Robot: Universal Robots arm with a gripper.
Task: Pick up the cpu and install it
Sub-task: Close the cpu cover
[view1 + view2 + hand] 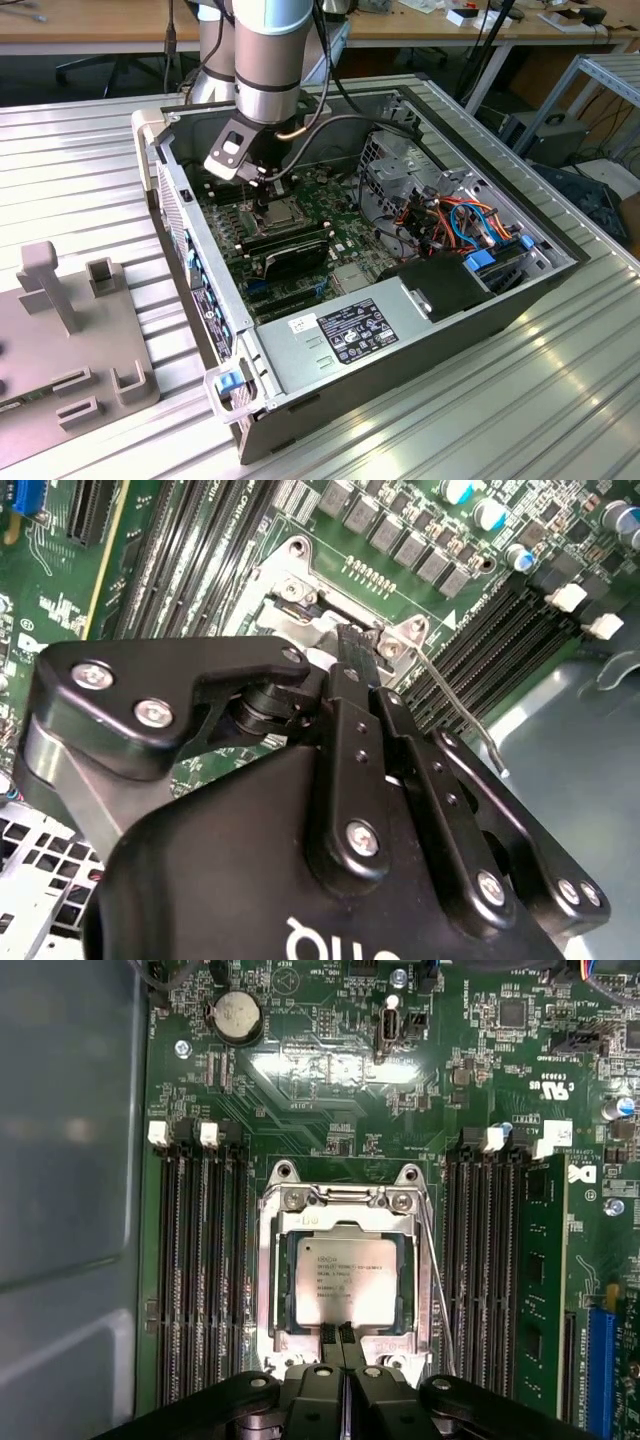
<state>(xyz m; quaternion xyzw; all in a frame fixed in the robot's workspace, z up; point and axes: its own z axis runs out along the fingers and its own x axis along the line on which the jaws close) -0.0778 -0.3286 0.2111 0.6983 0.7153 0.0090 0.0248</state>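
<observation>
In the first wrist view the cpu (pixel 345 1280) lies flat in the socket (pixel 268 1280), which sits left of centre in the exterior view. The gripper (pixel 339 1334) has its fingers together at the cpu's edge, clamping nothing. I think a sideways push here could shift the chip and damage the socket.

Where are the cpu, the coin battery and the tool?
cpu (pixel 347 1280), first wrist view, middle of its metal top.
coin battery (pixel 238 1015), first wrist view, centre of its face.
tool (pixel 340 1332), first wrist view, midway between its fingertips.
</observation>
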